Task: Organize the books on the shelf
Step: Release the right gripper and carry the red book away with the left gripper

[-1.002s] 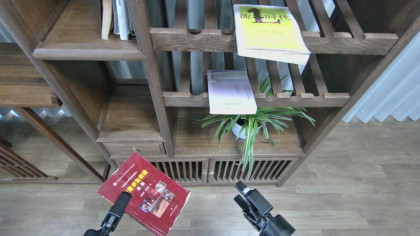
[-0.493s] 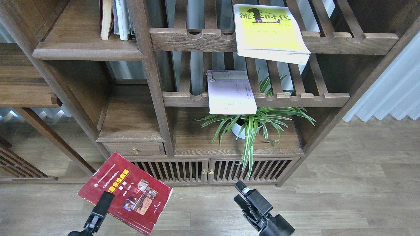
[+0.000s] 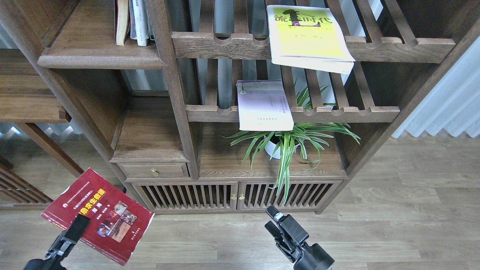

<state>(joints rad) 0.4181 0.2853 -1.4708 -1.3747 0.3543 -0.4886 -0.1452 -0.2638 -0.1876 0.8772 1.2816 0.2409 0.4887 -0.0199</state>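
Observation:
My left gripper (image 3: 77,228) is shut on the dark red book (image 3: 99,213) with small photos and holds it flat, low at the left, in front of the bookcase. The yellow-green book (image 3: 307,35) lies on the upper slatted rack and overhangs its front rail. The pale lavender-white book (image 3: 263,105) lies on the lower slatted rack, also overhanging. The solid dark-brown shelf (image 3: 93,45) with the moulded front edge is at the upper left. My right gripper (image 3: 273,219) is low at the centre, empty, with its fingers slightly apart.
Cream and white-spined books (image 3: 133,20) stand at the right end of the solid shelf. A potted spider plant (image 3: 287,140) sits under the lower rack. A small drawer (image 3: 153,170) and slatted cabinet doors (image 3: 236,195) lie below. White curtain (image 3: 446,105) at the right.
My left gripper has carried the dark red book to the left and a little higher. My right gripper has shifted very slightly.

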